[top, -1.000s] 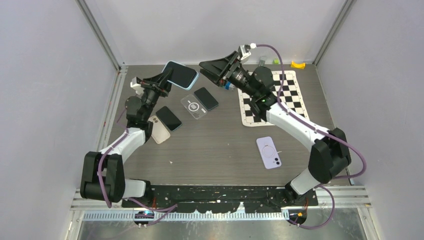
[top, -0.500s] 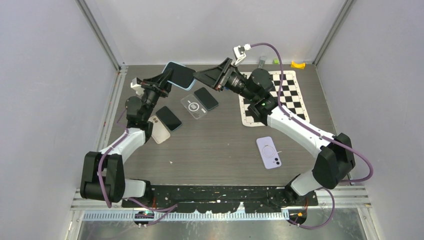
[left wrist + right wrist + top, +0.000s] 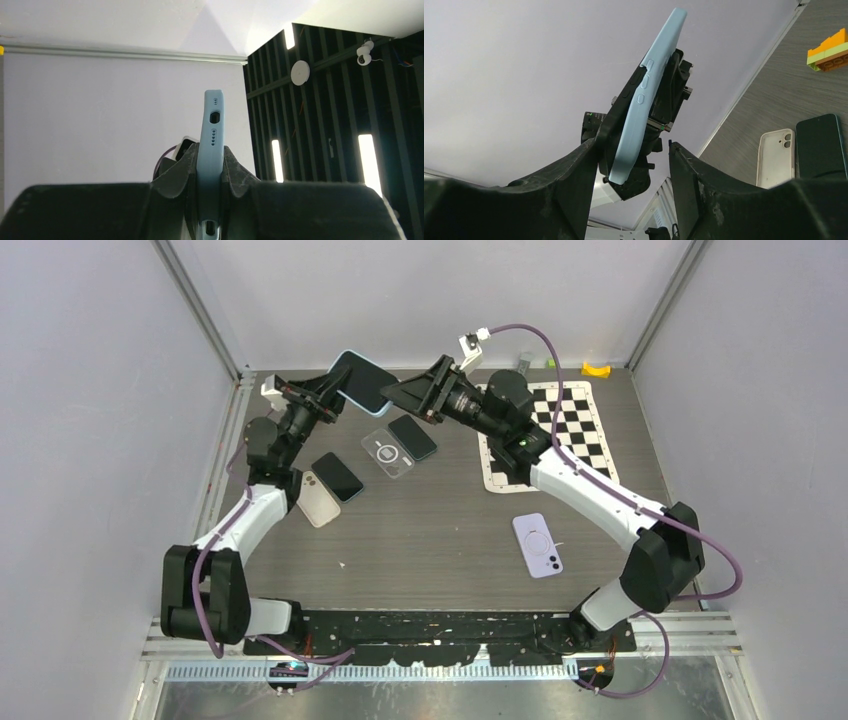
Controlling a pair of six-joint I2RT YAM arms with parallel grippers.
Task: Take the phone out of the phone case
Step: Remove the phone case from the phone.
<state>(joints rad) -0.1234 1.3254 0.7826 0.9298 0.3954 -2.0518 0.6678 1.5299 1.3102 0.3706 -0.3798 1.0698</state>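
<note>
Left gripper (image 3: 210, 162) clamps the light-blue phone case (image 3: 211, 120) across its flat faces, the phone (image 3: 358, 381) in it, raised above the far side of the table (image 3: 440, 540). Right gripper (image 3: 631, 155) is spread wide, one finger on either side of the case's end, not closed on it.

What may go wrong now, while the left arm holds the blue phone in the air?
1. The left fingers clamp the blue cased phone near one end; a push from the open right fingers may twist it loose.
2. If dropped, it may strike the clear case on the table.
</note>
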